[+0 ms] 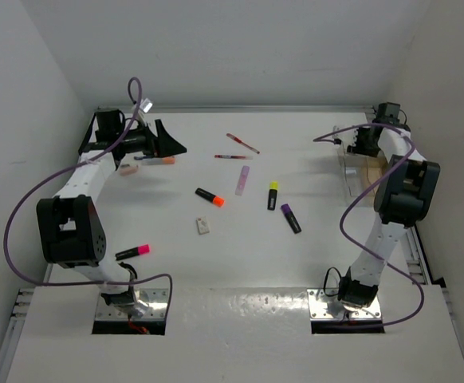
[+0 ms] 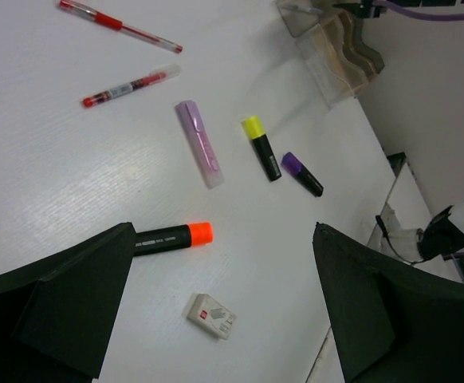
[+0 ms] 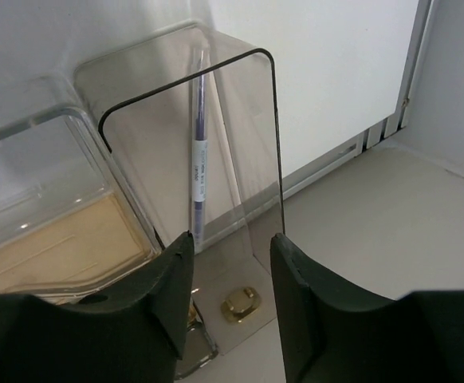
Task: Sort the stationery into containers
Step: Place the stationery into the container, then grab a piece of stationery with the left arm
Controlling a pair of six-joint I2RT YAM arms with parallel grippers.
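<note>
Our left tool (image 1: 167, 140) hangs wide open, holding nothing. Well behind it, beside its own arm's base, lies the pink-capped highlighter (image 1: 134, 252). We judge it easy to miss, and a reach that far back would fold the arm tightly over the tabletop (image 1: 240, 263).

Just ahead of the tool lie the orange-capped highlighter (image 2: 172, 237), close to one finger, and the eraser (image 2: 211, 316), below the gap. They sit near each other, so a wide descent could nudge one while closing on the other. The round barrel may also roll out of a skewed pinch.

Farther ahead lie the lilac marker (image 2: 199, 144), the yellow-capped highlighter (image 2: 261, 148) and the purple-capped highlighter (image 2: 302, 174), apart from one another. Off to one side a red pen (image 2: 120, 25) and a red-and-white pen (image 2: 128, 86) lie flat, thin enough to slip from the fingertips.

Our right tool (image 3: 230, 243) stands at a narrow gap, with nothing that we can make out between its fingers. Directly ahead lies the low clear holder (image 3: 240, 144) with a pen (image 3: 198, 175) lying flat inside, and the clear tray (image 3: 57, 171) sits just beside it. The thin wall looks very near the fingers, though we cannot tell whether it touches them. A sideways withdrawal could drag the holder and the pen with it.
</note>
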